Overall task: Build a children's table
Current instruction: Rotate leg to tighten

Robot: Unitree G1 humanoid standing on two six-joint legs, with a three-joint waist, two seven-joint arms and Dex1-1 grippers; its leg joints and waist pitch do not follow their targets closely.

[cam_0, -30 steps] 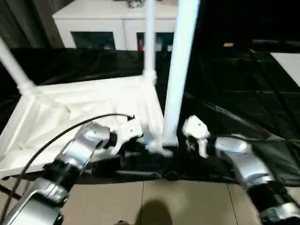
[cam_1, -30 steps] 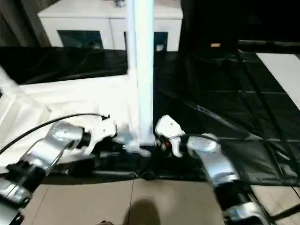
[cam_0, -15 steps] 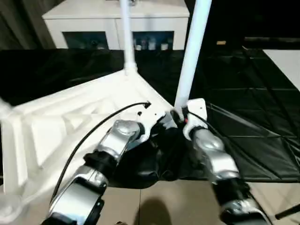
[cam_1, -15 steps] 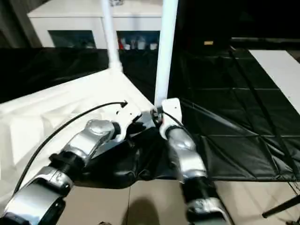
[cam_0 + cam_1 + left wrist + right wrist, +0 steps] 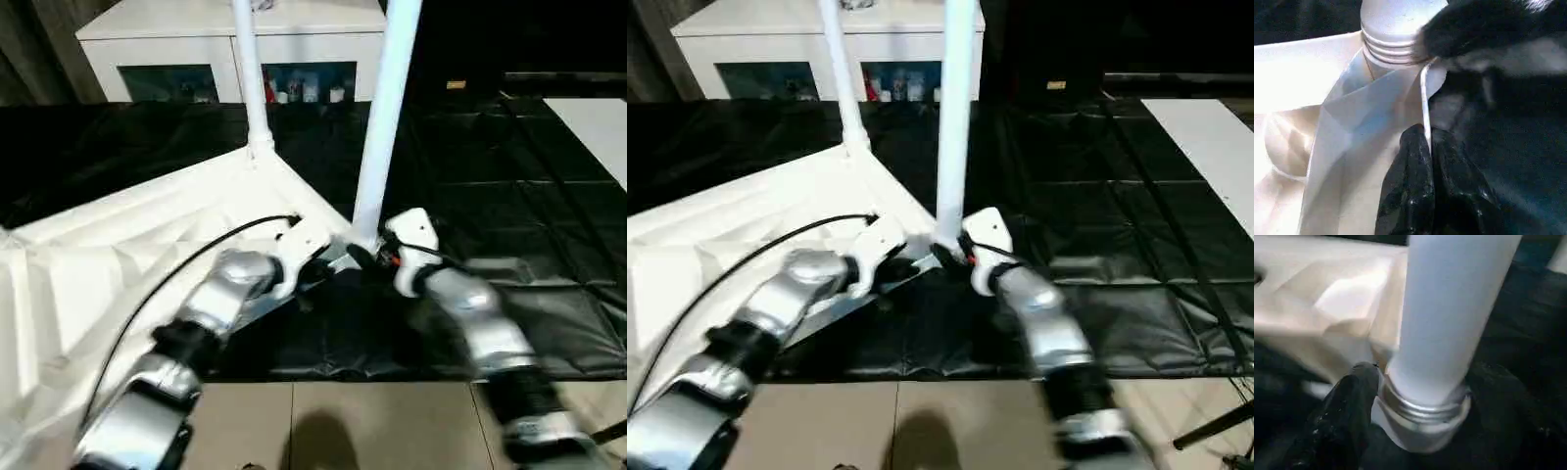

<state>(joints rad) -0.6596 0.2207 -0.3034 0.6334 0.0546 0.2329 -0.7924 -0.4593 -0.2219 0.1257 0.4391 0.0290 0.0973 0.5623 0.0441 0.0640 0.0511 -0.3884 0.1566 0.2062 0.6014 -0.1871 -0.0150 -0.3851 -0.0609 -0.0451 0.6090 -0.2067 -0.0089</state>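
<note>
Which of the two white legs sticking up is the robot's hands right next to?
The nearer, thicker-looking leg, at the tabletop's close corner. Both grippers sit at its base; the other leg stands farther back.

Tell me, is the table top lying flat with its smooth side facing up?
No, the table top lies with its ribbed underside up, and two white legs stand up from its corners.

A white plastic table top (image 5: 118, 255) lies upside down, ribbed underside up. Two long white round legs stand upright from its corner sockets: one at the near corner (image 5: 384, 117), one farther back (image 5: 247, 78).
</note>
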